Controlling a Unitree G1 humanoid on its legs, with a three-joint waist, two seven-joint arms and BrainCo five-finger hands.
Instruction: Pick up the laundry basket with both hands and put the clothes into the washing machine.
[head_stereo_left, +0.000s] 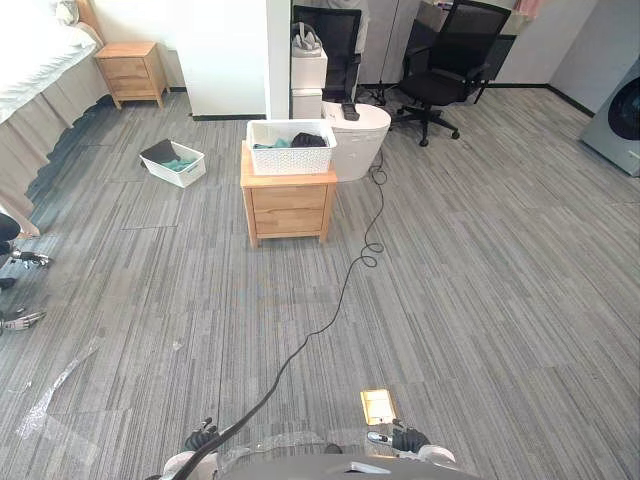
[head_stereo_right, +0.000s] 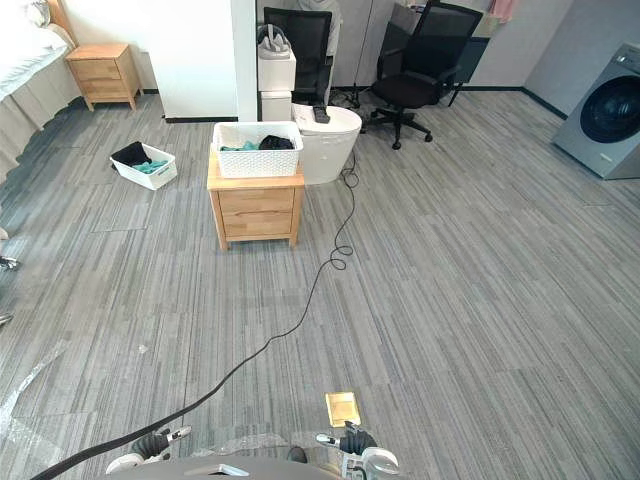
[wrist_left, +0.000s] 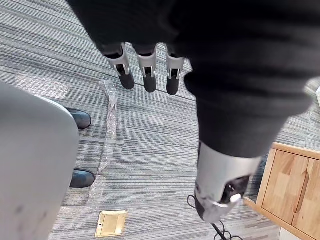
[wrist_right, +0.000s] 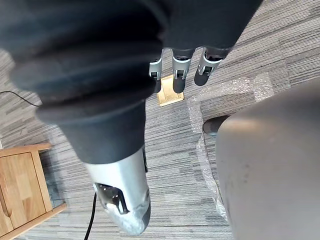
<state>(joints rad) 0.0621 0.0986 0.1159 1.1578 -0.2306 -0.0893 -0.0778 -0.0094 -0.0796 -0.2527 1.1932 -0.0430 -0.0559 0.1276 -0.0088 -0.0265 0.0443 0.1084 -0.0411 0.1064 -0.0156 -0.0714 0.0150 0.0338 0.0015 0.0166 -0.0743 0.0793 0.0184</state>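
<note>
Basket: the white laundry basket (head_stereo_left: 290, 147) sits atop a wooden nightstand (head_stereo_left: 289, 208), well ahead of both hands.
Handling: probably light, stiff plastic, with soft clothes (head_stereo_left: 308, 140) inside; take it by the two short rims.
Hands: left hand (wrist_left: 147, 75) and right hand (wrist_right: 179, 75) hang relaxed and empty.
Room: flat grey carpet (head_stereo_left: 480, 280); washing machine (head_stereo_right: 608, 112) far off on the right hand's side.
</note>
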